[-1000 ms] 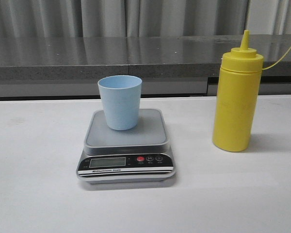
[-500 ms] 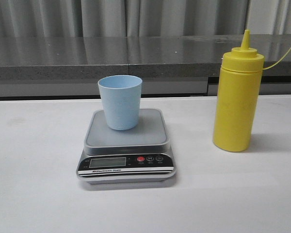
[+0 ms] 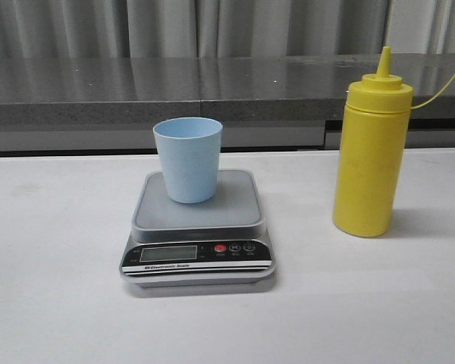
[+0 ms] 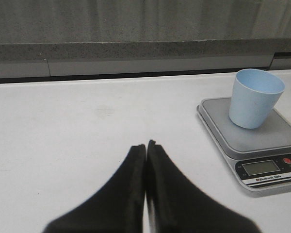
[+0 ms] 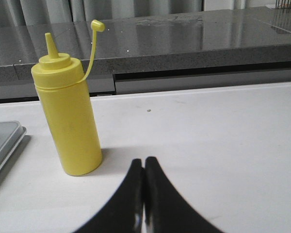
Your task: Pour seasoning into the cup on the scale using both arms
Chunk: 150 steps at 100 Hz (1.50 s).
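On the white tabletop [image 3: 53,288] you've got the flat digital kitchen scale [image 3: 197,235] w/ square grey platform and black front panel, centre-left in the front view. Small light blue tapered plastic cup [image 3: 187,159] stands upright on the platform, toward its back-left part. Tall opaque yellow plastic squeeze bottle [image 3: 369,152] stands upright on the table to the right of the scale, well apart from it, cone nozzle up; its tethered tip cap [image 5: 96,25] hangs off to one side on a thin yellow strap. Behind everything runs a dark grey speckled ledge [image 3: 212,83], w/ grey curtains [image 3: 174,26] above it.

Nothing sits between bottle and scale, and the table round both is bare.

Left gripper [image 4: 146,145]: you see black fingers pressed together, nothing between them, well above the table, scale and cup off to one side of it. Right gripper [image 5: 144,161]: fingers also pressed together, holding nothing, bottle near but apart from it. Neither arm shows in the front view.

Vs the earlier front frames: no change, cup, scale and bottle sit in the same spots.
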Tool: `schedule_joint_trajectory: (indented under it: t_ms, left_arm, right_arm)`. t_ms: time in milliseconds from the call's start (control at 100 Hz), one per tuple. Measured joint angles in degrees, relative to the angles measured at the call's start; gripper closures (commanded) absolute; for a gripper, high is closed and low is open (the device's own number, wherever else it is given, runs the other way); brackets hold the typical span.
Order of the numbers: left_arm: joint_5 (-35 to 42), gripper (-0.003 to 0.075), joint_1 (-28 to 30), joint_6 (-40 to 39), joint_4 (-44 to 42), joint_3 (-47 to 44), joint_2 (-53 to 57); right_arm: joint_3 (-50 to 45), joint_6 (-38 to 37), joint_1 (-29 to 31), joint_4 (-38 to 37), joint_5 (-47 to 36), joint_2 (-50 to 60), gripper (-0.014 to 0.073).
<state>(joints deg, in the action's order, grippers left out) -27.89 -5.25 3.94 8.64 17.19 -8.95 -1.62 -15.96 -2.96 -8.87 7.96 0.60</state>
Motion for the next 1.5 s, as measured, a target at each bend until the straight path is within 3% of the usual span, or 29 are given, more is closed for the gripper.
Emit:
schedule_joint_trajectory:
  t_ms: [500,760,980,1230,1500]
  left_arm:
    - [0.9,0.074,0.3,0.0,-0.6,-1.0,0.6]
    - [13.4,0.074,5.4,0.0,-4.5,-8.3,3.5]
    - [19.0,0.074,6.7,0.0,-5.0,-16.3,7.9]
    - [18.3,0.074,6.7,-6.0,-8.3,-17.2,9.3]
    - [18.0,0.074,6.7,-6.7,-8.6,-17.2,9.3]
  right_arm:
    - [0.0,0.0,0.0,0.0,0.0,0.0,0.0661]
    - [0.0,0.0,0.0,0.0,0.0,0.0,0.0661]
    - [0.0,0.0,0.0,0.0,0.0,0.0,0.0661]
    - [0.0,0.0,0.0,0.0,0.1,0.0,0.0661]
    - [0.0,0.0,0.0,0.0,0.1,0.0,0.0661]
